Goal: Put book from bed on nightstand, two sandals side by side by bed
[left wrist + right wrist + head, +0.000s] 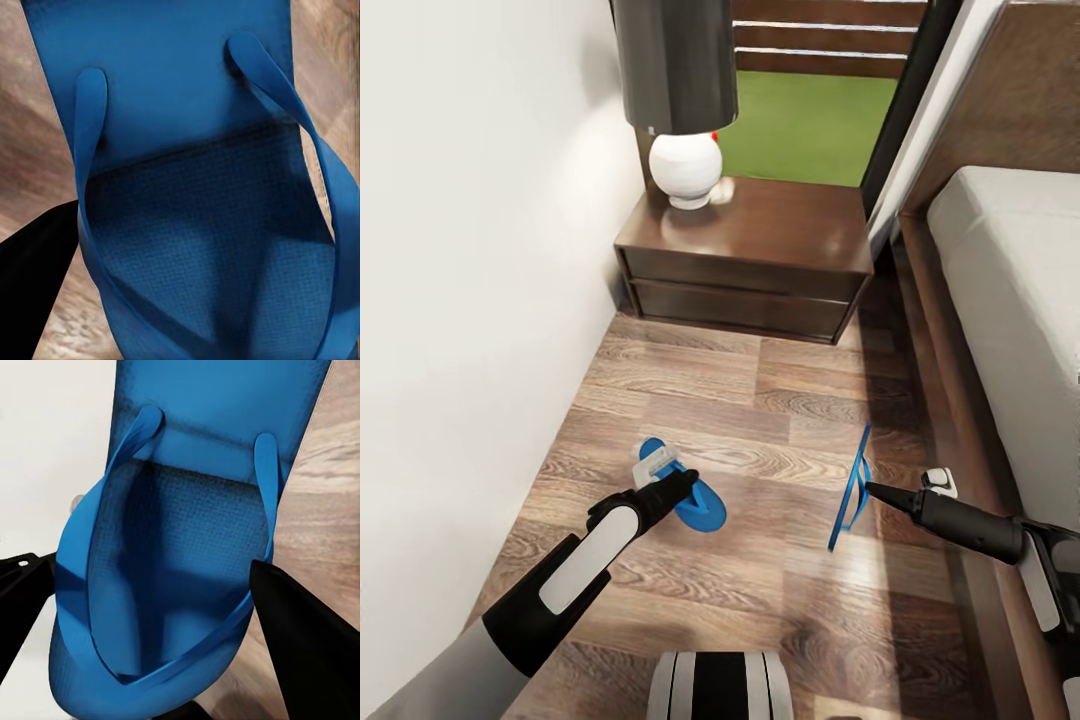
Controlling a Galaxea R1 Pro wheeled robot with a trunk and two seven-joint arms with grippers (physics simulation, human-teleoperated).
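Note:
Two bright blue sandals are held above the wood-plank floor between the white wall and the bed. One sandal is held flat above the floor. My left gripper is shut on its middle; one dark finger shows beside its strap, the other is hidden. The other sandal is held edge-down, with my right gripper shut on it and dark fingers on both sides. A dark nightstand stands ahead. The book is out of view.
A lamp with a white round base and a dark shade stands on the nightstand's left part. The white wall runs close along the left. The bed's dark frame borders the floor strip on the right. A window is behind the nightstand.

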